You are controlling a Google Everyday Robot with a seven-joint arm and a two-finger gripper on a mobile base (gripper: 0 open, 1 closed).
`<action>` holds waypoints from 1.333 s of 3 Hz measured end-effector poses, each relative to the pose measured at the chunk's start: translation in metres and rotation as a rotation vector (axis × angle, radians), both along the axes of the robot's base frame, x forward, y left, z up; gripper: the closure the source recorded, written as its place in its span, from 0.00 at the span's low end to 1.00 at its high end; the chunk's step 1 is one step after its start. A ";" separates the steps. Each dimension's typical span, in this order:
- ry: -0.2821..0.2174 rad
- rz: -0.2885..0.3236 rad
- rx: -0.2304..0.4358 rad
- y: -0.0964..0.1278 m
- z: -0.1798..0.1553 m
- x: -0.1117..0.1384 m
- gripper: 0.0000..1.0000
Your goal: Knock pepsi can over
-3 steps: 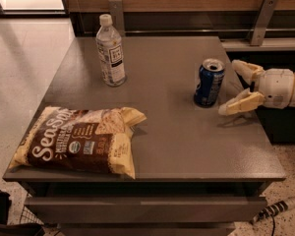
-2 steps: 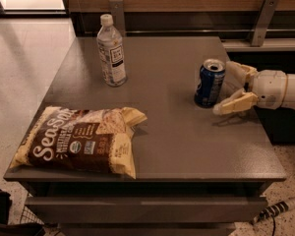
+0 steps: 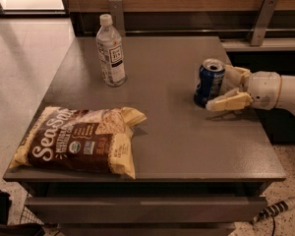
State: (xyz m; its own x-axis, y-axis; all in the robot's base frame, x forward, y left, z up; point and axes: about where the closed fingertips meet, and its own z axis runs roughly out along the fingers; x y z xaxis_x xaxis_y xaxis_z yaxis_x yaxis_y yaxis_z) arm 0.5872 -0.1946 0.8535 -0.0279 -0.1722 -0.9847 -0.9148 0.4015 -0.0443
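Blue pepsi can (image 3: 209, 82) upright, gripper (image 3: 219, 90) nearer, alongside

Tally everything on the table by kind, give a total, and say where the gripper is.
Cans: 1, the pepsi can
Bottles: 1, the water bottle
Snack bags: 1, the chip bag
Total: 3
The gripper is at the right side of the pepsi can, low over the right part of the table, with its fingers open.

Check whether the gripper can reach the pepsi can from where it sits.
Probably yes: the gripper is right beside the pepsi can, fingers open toward it, nothing between them. The bottle and chip bag lie far off.
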 end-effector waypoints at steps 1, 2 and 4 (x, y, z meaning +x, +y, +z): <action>0.000 0.005 0.001 0.003 0.000 0.000 0.38; 0.000 0.009 0.001 0.005 0.000 0.001 0.61; 0.000 0.019 0.003 0.011 0.001 0.001 1.00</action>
State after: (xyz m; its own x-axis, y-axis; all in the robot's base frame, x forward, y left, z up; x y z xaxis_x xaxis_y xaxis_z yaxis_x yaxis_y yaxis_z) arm 0.5884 -0.1838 0.8540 -0.0249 -0.1698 -0.9852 -0.9221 0.3845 -0.0429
